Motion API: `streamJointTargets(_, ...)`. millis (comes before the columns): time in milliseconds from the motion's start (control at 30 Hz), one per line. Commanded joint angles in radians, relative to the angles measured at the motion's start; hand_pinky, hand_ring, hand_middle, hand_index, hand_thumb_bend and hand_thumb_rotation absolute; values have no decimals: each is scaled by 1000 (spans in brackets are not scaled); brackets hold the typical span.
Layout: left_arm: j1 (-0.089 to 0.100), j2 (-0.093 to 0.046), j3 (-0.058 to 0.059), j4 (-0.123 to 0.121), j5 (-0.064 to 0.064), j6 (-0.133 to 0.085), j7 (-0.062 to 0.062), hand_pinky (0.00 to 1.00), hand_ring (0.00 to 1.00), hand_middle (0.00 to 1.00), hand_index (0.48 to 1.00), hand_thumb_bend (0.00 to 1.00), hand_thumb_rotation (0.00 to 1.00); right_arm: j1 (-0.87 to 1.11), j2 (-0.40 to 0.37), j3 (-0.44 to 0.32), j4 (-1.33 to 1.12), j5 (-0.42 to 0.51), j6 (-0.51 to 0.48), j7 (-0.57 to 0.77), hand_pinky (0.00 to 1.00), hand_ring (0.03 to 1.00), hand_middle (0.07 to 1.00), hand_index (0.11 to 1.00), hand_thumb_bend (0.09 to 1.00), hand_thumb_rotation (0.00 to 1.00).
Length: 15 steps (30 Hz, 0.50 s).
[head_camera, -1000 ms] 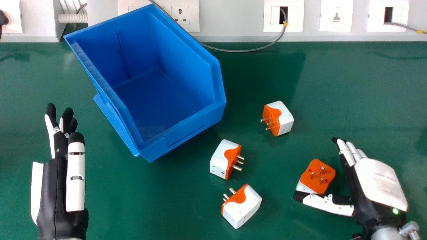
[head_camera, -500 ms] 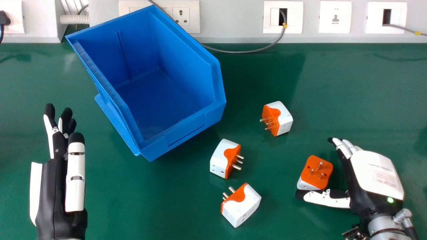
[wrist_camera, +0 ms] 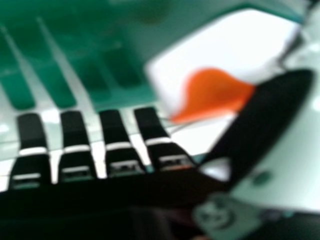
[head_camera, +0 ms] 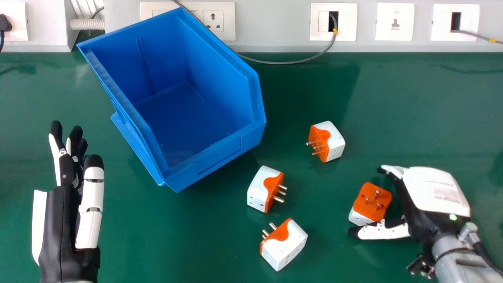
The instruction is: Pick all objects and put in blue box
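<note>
Green, smooth tabletop [head_camera: 393, 98] runs back to a pale wall panel [head_camera: 275, 23] with white sockets and a thin grey cable [head_camera: 283, 62] curving out of 1 of them. Over its right side, the black and white right hand [head_camera: 434, 188] is open, fingers set well off from the thumb, pinching nothing.

Between fingers and thumb sits an orange and white, blocky plastic plug adapter [head_camera: 373, 202], its orange face and metal pins turned up. The thumb lies right beside its white side; I cannot tell whether they touch.

Farther out, 3 more adapters of the same kind lie on the table: 1 beyond the hand and to its left [head_camera: 334, 143], pins facing left; 1 nearer the box [head_camera: 259, 190], pins facing right; and 1 closest to the robot [head_camera: 285, 245], pins pointing away and to the left.

Past them stands the big blue open-topped plastic box [head_camera: 220, 155], set at an angle, with no adapter in it. At the far left is the left hand [head_camera: 59, 220], fingers straight, pointing away from the robot.
</note>
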Motion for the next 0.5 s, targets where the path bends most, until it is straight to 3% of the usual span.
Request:
streamJointTargets(0,-3,6,7,-19,-3,-8,1,1000,1000,1000,1000,251,825,40,-39,9,19,-17,31,40,723,792,811,798,752,419)
streamJointTargets(100,-4,7,6,-16,-6,-12,-3,1000,1000,1000,1000,255,824,47,-44,-7,12,11,-2,18,645,691,722,703,682,306)
streamJointTargets(200,-3,6,6,-17,-5,-13,-3,1000,1000,1000,1000,261,834,33,-51,10,42,-9,-23,-17,415,449,499,550,565,88)
streamJointTargets(233,-2,5,6,-18,-7,-14,-3,1000,1000,1000,1000,262,841,28,-54,17,49,-18,-26,-25,347,378,463,519,543,46)
streamJointTargets(333,1,2,6,-16,-5,-19,-2,1000,1000,1000,1000,257,850,16,-55,29,68,-23,-28,-37,234,269,458,479,525,9)
streamJointTargets(400,3,1,4,-17,-12,-21,-6,1000,1000,1000,1000,256,855,9,-45,23,78,4,-28,-24,196,234,458,477,522,6)
streamJointTargets(433,5,1,4,-19,-9,-19,-5,1000,1000,1000,1000,250,855,9,-39,15,75,21,-25,-9,165,207,349,473,512,75)
streamJointTargets(467,8,0,3,-22,-7,-16,-3,1000,1000,1000,1000,256,857,12,-36,9,69,36,-26,-1,154,204,308,472,505,112)
